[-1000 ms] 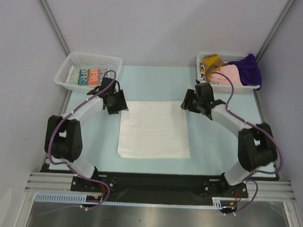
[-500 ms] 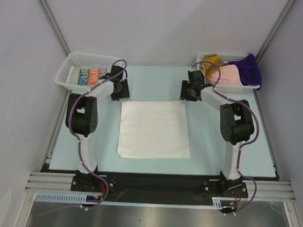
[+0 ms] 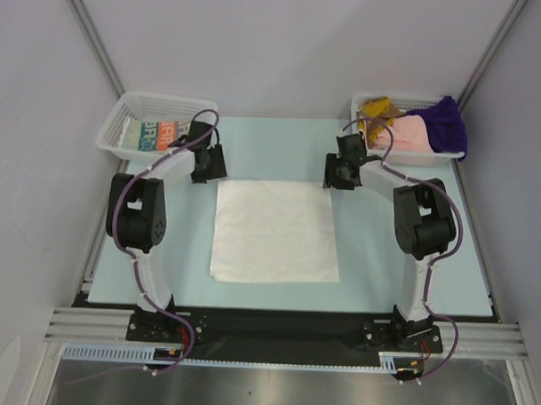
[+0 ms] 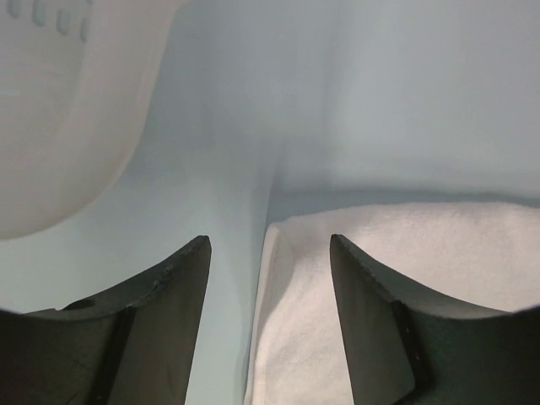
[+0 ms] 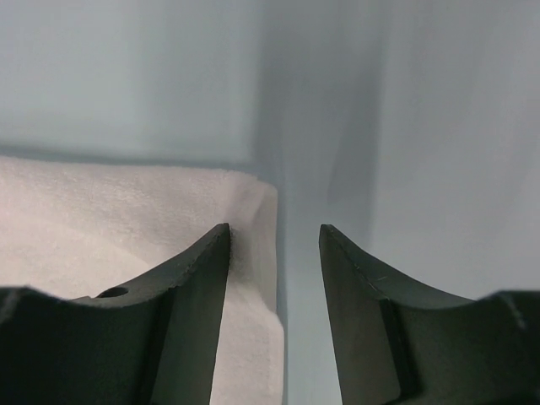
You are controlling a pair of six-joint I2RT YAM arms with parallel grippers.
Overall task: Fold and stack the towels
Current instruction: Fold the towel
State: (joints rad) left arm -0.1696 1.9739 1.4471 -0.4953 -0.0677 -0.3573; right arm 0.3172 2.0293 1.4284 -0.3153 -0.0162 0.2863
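Towel (image 3: 274, 231) lies flat on the worktop (image 3: 375, 259); left gripper (image 4: 270, 245) and right gripper (image 5: 275, 229), both released, straddle its far corners, presumably for folding

Towel (image 3: 274, 231) on table (image 3: 375, 259), baskets (image 3: 111, 136) behind

Table (image 3: 367, 250): pale blue.
Towel (image 3: 274, 229): white, flat, between left claw (image 3: 207, 171) and right claw (image 3: 335, 178).
Left basket (image 3: 113, 130): beyond left claw.
Right basket (image 3: 405, 157): beyond right claw.
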